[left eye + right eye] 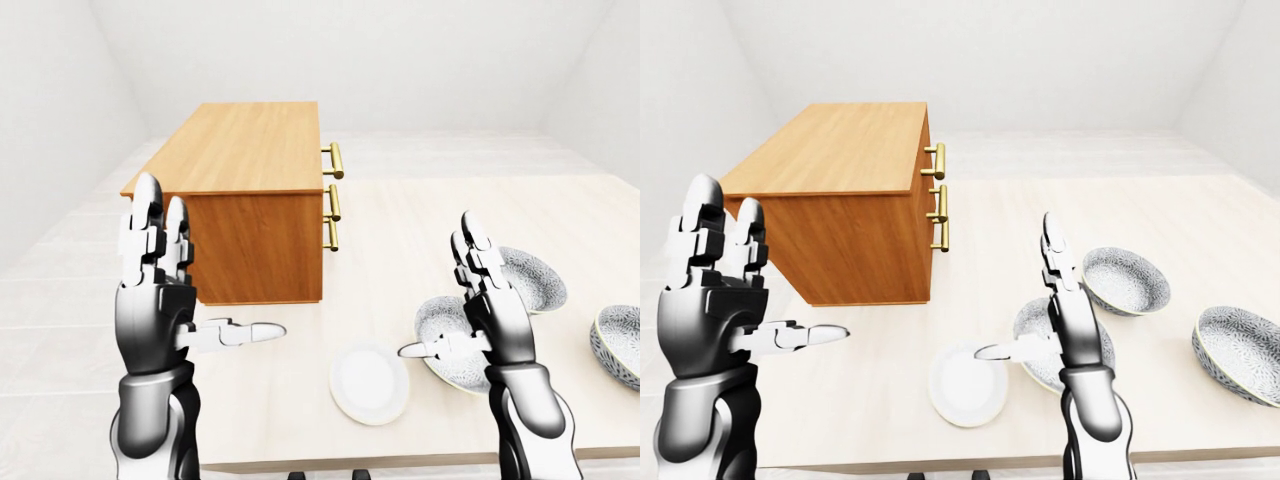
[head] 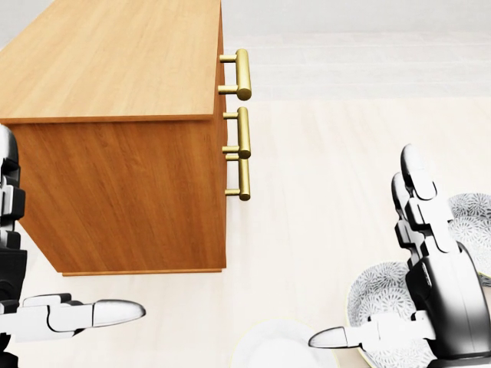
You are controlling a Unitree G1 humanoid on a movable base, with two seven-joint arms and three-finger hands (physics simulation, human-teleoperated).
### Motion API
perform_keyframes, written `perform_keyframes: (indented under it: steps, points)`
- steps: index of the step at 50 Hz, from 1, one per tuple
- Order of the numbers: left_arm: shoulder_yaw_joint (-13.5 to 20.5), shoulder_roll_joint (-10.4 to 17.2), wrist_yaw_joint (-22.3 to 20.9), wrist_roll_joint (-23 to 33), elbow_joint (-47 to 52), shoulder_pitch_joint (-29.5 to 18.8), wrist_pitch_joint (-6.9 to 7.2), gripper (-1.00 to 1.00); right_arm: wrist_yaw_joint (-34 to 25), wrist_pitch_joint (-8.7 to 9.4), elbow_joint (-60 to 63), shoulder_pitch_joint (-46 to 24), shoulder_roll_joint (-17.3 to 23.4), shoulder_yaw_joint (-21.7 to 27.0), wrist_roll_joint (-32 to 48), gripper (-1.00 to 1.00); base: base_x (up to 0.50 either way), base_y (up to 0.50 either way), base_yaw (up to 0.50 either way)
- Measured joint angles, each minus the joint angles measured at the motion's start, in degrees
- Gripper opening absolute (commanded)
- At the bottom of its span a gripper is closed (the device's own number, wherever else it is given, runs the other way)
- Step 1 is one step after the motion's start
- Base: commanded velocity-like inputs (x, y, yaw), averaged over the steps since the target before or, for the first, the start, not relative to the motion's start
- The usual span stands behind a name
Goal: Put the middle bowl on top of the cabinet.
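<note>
Three patterned bowls stand on the table at the right of the eye views. The nearest bowl (image 1: 1032, 330) is partly hidden behind my right hand (image 1: 458, 308). The middle bowl (image 1: 1125, 281) lies further up and to the right, and the third bowl (image 1: 1238, 366) sits near the right edge. My right hand is open, fingers upright and thumb pointing left, raised above the nearest bowl and holding nothing. The wooden cabinet (image 1: 250, 160) stands at the upper left, its flat top bare. My left hand (image 1: 190, 292) is open and empty just below the cabinet's side.
A small white plate (image 1: 370, 383) lies between my hands near the table's (image 1: 400, 225) lower edge. Brass handles (image 1: 332, 195) stick out from the cabinet's right face. White walls and floor surround the table.
</note>
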State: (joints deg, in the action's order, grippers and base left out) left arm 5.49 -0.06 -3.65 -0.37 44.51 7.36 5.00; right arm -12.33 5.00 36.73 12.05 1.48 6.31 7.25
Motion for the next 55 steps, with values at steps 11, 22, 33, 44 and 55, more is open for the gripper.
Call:
perform_keyframes:
  steps: [11, 22, 33, 44, 55]
  points:
    - [1.2, -0.1, 1.0, -1.0, 0.3, -0.5, 0.00, 1.00, -2.1, 0.00, 0.2, 2.2, -0.8, 1.7, 0.4, 1.00, 0.00, 0.00, 0.00]
    - [1.4, 0.0, 1.9, -1.3, 0.2, -1.6, 0.00, 1.00, -3.6, 0.00, 0.4, 3.8, -1.4, 3.1, 0.4, 1.00, 0.00, 0.00, 0.00]
    - [1.3, 0.1, 2.4, -1.3, 0.2, -2.0, 0.00, 1.00, -4.5, 0.00, 0.3, 4.2, -1.5, 3.5, 0.9, 1.00, 0.00, 0.00, 0.00]
    - [0.9, 0.3, 2.6, -0.5, 0.0, -1.7, 0.00, 1.00, -4.7, -3.24, -3.7, 5.7, -1.0, 3.2, 6.4, 1.00, 0.00, 0.00, 0.00]
    - [1.4, 0.3, 2.9, -0.1, -0.2, -1.5, 0.00, 1.00, -5.1, -5.73, -4.7, 7.6, -1.5, 3.9, 12.0, 1.00, 0.00, 0.00, 0.00]
